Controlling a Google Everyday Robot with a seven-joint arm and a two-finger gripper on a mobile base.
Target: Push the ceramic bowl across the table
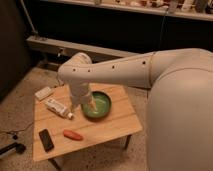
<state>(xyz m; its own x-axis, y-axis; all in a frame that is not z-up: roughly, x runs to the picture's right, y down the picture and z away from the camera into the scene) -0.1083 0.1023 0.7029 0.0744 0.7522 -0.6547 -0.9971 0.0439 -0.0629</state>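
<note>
The green ceramic bowl (99, 106) sits near the middle right of the small wooden table (112, 129). My white arm reaches in from the right and bends down over the table. My gripper (84, 106) hangs near the bowl's left rim, its lower end well above the rim. Part of the bowl's left side is hidden behind it.
On the table lie a white tube (58, 107) left of the bowl, a white flat object (43, 93) at the far left corner, a black phone (46, 140) at the front left and a small orange carrot-like piece (73, 134). Dark shelving stands behind.
</note>
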